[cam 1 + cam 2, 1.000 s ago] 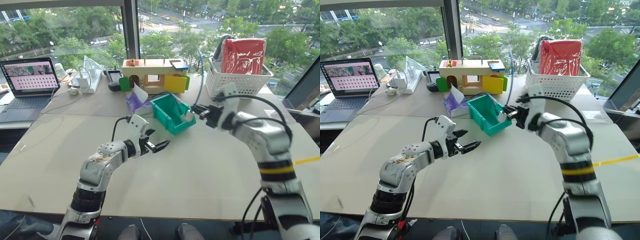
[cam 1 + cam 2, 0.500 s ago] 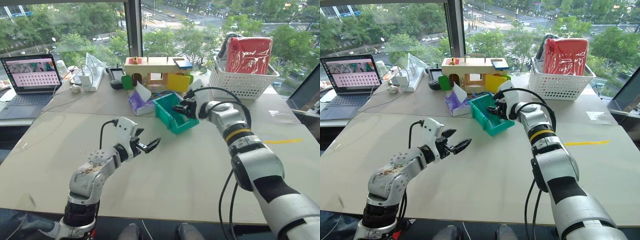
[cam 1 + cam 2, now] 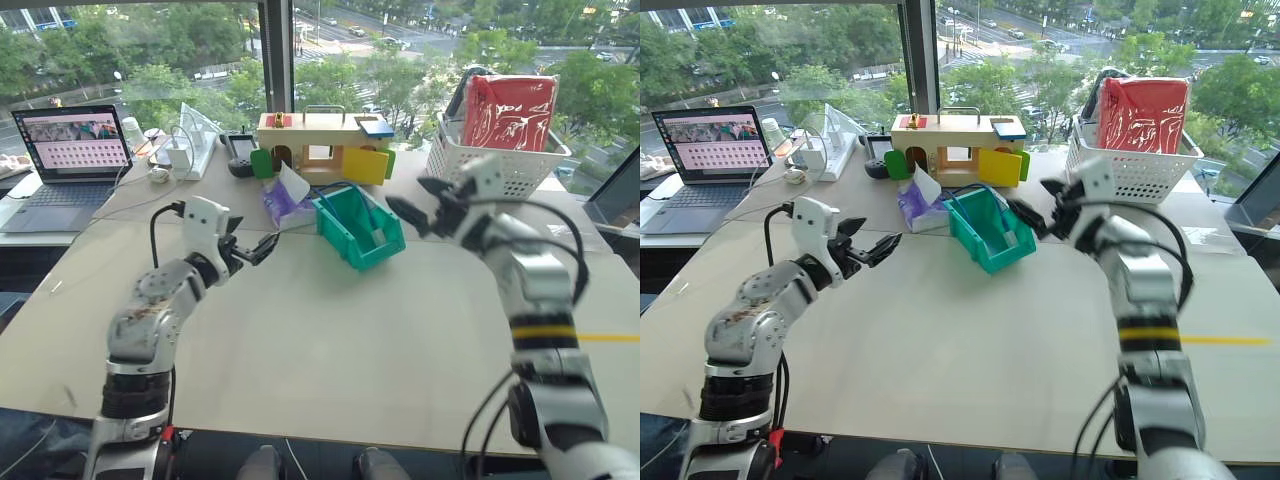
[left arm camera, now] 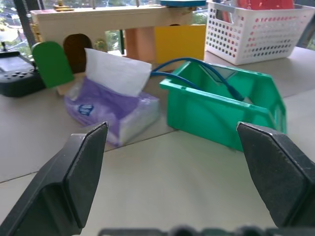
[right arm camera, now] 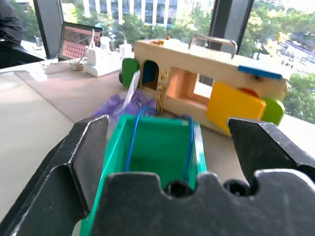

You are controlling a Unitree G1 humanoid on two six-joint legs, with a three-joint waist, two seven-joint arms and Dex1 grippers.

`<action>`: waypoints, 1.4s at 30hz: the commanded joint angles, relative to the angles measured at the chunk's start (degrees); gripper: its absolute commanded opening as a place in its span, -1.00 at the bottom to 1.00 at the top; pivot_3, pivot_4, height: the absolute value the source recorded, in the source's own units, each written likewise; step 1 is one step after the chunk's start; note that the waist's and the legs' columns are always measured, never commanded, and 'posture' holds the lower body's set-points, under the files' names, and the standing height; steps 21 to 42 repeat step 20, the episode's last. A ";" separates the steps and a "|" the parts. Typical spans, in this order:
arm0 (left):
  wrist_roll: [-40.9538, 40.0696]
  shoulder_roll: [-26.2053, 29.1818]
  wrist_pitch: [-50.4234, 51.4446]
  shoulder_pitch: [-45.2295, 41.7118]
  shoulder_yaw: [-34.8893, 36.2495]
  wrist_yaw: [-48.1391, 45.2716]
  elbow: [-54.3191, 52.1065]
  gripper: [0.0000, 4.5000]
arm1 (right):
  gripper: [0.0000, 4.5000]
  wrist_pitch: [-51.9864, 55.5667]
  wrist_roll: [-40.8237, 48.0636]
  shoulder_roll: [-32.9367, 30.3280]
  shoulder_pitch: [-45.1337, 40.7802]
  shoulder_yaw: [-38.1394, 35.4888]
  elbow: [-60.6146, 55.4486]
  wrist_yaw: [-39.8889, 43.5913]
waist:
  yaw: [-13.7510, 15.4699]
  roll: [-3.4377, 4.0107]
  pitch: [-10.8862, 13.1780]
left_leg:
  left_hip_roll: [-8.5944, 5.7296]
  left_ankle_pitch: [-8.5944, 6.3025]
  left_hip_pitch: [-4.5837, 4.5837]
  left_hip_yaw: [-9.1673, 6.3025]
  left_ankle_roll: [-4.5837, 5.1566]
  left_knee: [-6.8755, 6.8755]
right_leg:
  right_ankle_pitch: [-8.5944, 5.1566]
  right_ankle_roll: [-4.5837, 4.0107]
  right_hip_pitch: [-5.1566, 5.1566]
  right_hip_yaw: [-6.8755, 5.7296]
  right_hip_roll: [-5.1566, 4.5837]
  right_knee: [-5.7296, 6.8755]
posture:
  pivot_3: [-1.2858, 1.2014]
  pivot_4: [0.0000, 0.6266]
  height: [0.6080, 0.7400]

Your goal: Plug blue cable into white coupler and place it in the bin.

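Right claw [image 3: 413,203] hanging spread wide just right of the bin [image 3: 358,238], gripping nothing, fingers pointing left toward it. Left claw [image 3: 253,246] hovering over the table [image 3: 330,330] to the left of the bin, likewise spread and empty, fingers aiming right. Bin sitting mid-table between the two claws, sloped open front facing near and right. Blue cable [image 4: 216,74] lying inside the bin, looping up over the far rim and trailing out toward the tissue pack [image 3: 285,203]. Small white piece, probably the coupler [image 3: 377,236], resting on the bin floor near the front lip; too small for telling whether plugged onto the cable. Tissue pack sitting just left of the bin, a white sheet sticking up. Wooden toy house [image 3: 320,148] standing beyond both, with green and yellow doors. White basket [image 3: 500,165] holding a red bag [image 3: 510,110] at far right. Laptop [image 3: 70,150] glowing open at far left.
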 commanded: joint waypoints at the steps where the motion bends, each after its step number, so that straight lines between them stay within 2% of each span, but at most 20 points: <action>1: -1.20 2.05 -3.37 -0.57 1.85 -3.51 2.31 1.00 | 0.97 7.32 5.82 0.21 5.47 -5.50 -16.25 -6.30 | -0.29 0.00 0.00 | 0.01 0.00 0.00 0.00 0.00 0.02 | 0.00 0.00 -0.01 0.04 0.00 -0.03 | 0.03 -0.52 0.95; 3: -0.26 4.00 -5.16 0.42 1.99 -5.37 3.95 1.00 | 0.97 7.69 3.63 0.28 10.35 -5.23 -19.02 -8.91 | -0.68 -0.01 0.01 | 0.00 0.01 0.03 0.08 0.00 0.10 | 0.00 0.00 -0.02 0.12 0.00 0.01 | 0.03 -0.52 0.95; 5: 2.39 5.03 -8.26 0.98 2.78 -3.45 6.35 1.00 | 0.97 7.65 1.88 1.46 14.25 -5.72 -18.69 -12.05 | -0.74 -0.03 0.02 | 0.03 0.03 0.27 0.15 -0.02 0.10 | 0.01 -0.02 0.18 0.11 0.09 0.02 | 0.03 -0.52 0.95; 9: 5.72 6.34 -13.16 3.55 3.28 -1.50 8.07 1.00 | 0.97 2.85 -2.80 1.67 19.10 -3.13 -16.17 -13.35 | -0.72 -0.06 0.01 | 0.05 0.06 0.48 0.29 -0.02 0.09 | -0.04 -0.07 0.29 0.15 0.09 0.02 | 0.03 -0.52 0.95; 14: 4.69 6.25 -11.91 6.32 4.61 -0.08 5.71 1.00 | 0.97 2.16 -2.06 4.12 19.43 -3.31 -15.01 -14.57 | -0.77 -0.08 0.03 | 0.07 0.06 0.46 0.42 -0.03 0.09 | -0.03 -0.06 0.24 0.23 0.07 0.02 | 0.03 -0.52 0.95; 20: 2.35 6.36 -10.74 7.99 3.65 -2.42 3.86 1.00 | 0.97 2.40 -3.24 1.84 23.87 -0.93 -17.28 -11.60 | -0.48 -0.09 0.03 | 0.08 0.06 0.45 0.40 -0.03 0.09 | -0.04 -0.05 0.27 0.21 0.07 0.02 | 0.03 -0.52 0.95; 42: 2.35 6.36 -10.74 7.99 3.65 -2.42 3.86 1.00 | 0.97 2.40 -3.24 1.84 23.87 -0.93 -17.28 -11.60 | -0.48 -0.09 0.03 | 0.08 0.06 0.45 0.40 -0.03 0.09 | -0.04 -0.05 0.27 0.21 0.07 0.02 | 0.03 -0.52 0.95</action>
